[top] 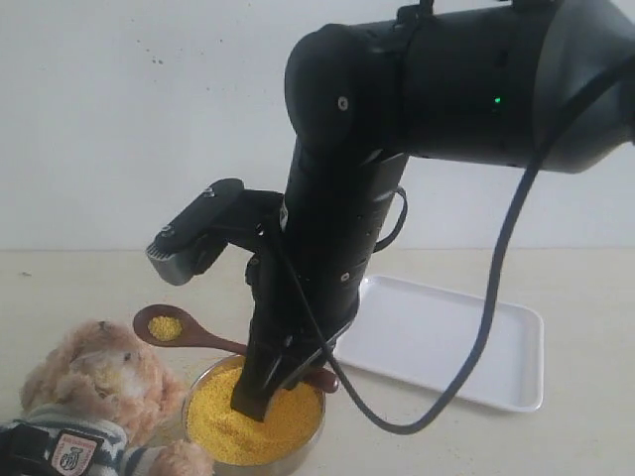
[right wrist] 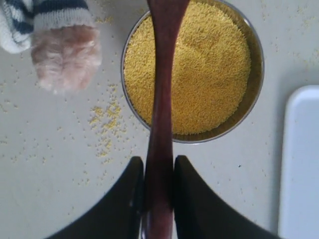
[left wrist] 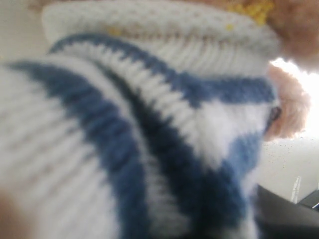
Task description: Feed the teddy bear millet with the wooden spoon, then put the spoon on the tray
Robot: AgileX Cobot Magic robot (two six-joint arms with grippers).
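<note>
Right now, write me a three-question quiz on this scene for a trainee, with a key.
1. True or false: the wooden spoon lies on the tray.
2. What sits in the spoon's bowl? A) nothing B) a little millet C) water
3. Short answer: which claw grips the spoon's handle over the metal bowl, left or right?
Key: 1 false, the spoon is held off the tray, its bowl near the teddy bear. 2 B. 3 the right claw.
</note>
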